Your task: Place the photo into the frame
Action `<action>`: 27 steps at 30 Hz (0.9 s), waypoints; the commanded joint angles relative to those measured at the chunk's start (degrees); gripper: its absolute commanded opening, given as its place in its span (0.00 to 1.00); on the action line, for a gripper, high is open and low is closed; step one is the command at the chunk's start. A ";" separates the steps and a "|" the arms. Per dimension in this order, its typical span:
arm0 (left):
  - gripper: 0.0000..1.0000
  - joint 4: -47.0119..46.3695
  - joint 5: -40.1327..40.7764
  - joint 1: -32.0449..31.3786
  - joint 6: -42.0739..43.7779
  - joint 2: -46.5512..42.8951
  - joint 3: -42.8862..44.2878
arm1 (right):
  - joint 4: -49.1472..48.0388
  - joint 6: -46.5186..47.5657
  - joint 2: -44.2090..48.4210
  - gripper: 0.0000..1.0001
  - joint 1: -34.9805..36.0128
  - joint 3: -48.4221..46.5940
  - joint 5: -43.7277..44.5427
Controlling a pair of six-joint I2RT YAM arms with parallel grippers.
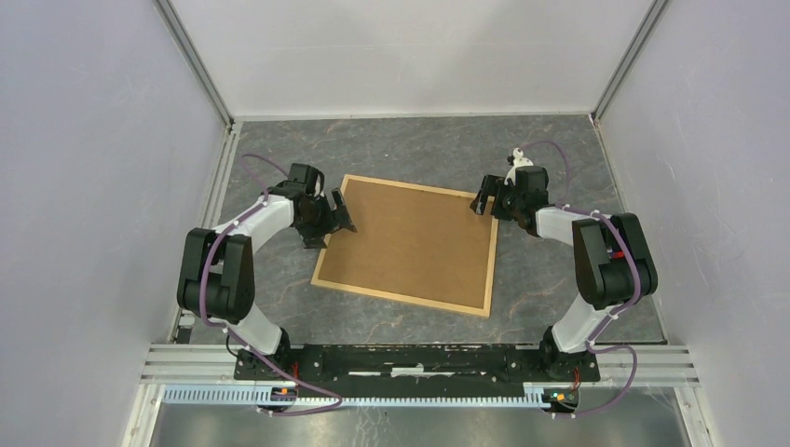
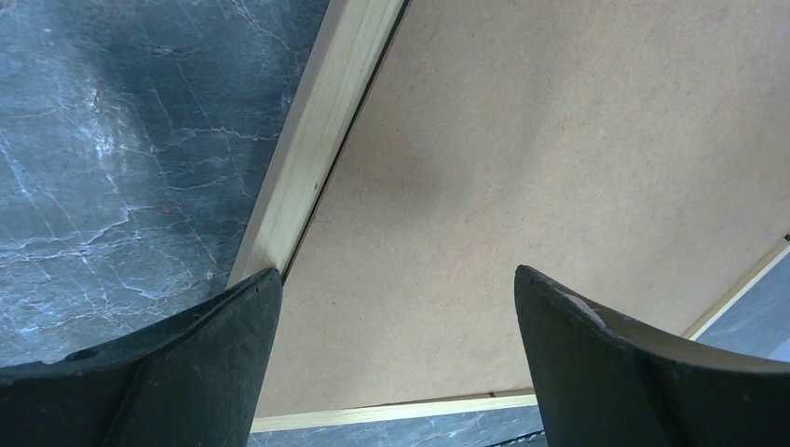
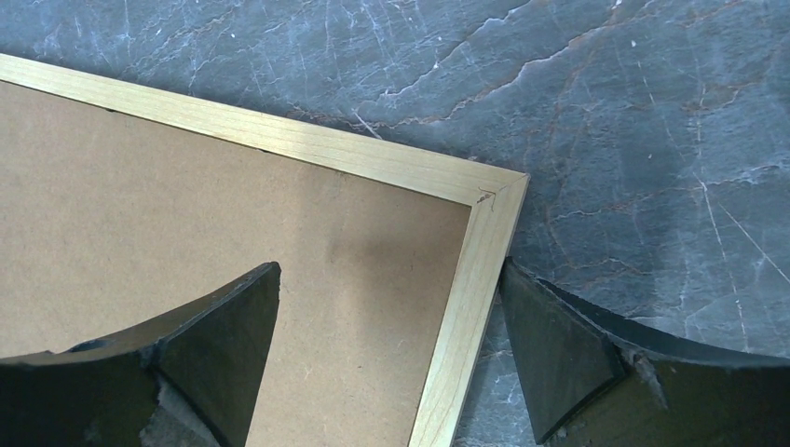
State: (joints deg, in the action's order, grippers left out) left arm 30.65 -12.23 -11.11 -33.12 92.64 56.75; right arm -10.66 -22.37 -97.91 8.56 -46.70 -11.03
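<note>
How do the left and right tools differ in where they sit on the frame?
The left tool sits along the frame's left side; the right tool sits at its far right corner. The left tool has one finger over the frame's wood, one over the brown board; the right tool has one over the board, one outside over the table. Both are open and hold nothing.

Claw [image 2: 398, 284] spread wide, frame [image 2: 321, 130], brown board [image 2: 578, 140]

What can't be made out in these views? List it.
- The photo: in no view; the brown board fills the frame, hiding anything beneath.
- Top view: whether the left gripper touches the frame, too small.
- Right wrist: most of the frame, cut off by the picture's edges.
</note>
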 commanded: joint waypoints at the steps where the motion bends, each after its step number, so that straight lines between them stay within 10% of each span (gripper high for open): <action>1: 1.00 -0.33 -0.70 -0.31 2.27 0.46 1.17 | 0.43 0.07 -1.22 0.93 0.37 -1.20 -3.13; 18: 1.00 -7.76 -21.82 -0.39 -5.41 -1.87 -0.82 | -1.12 -1.04 -2.55 0.92 0.40 -1.20 -6.28; 27: 1.00 -5.51 -17.31 -1.77 -4.29 -4.08 -0.40 | -1.34 -0.96 -2.57 0.93 0.40 -1.07 -6.63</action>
State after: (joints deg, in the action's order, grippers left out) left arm 24.84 -30.70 -12.47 -37.36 90.59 55.86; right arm -13.47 -22.68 -99.31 8.25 -46.92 -15.05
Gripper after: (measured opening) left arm 0.997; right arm 0.927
